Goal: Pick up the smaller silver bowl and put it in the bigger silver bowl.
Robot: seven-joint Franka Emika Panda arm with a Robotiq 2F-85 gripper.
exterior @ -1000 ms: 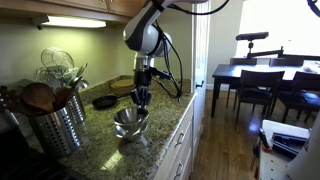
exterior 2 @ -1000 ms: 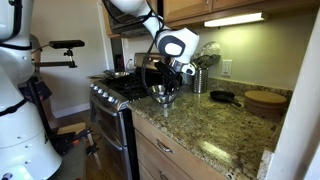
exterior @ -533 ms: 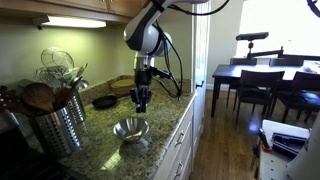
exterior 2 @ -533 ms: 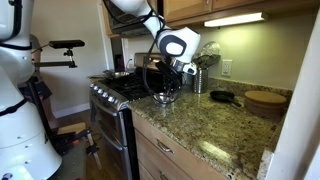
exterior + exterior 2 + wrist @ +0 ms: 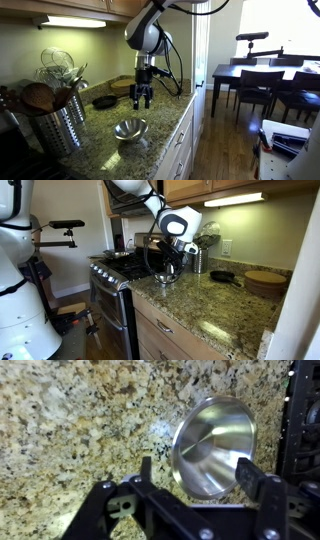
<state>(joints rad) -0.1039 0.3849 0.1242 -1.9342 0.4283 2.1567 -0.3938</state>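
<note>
On the granite counter the smaller silver bowl rests inside the bigger silver bowl. Their rims lie so close together that they read almost as one bowl. In the wrist view the shiny inside of the smaller silver bowl faces up, below and between the fingers. My gripper hangs open just above the bowls, with nothing between its fingers. The midpoint of the wrist view is the counter beside the bowl rim. In an exterior view the gripper stands over the bowls near the stove.
A tall steel utensil canister stands at the near left. A small black pan and a wooden board lie behind the bowls. The stove borders the counter, whose front edge runs close by.
The gripper was shut on the rim of the smaller bowl a second ago. It has since opened, leaving the smaller bowl resting in the bigger one.
</note>
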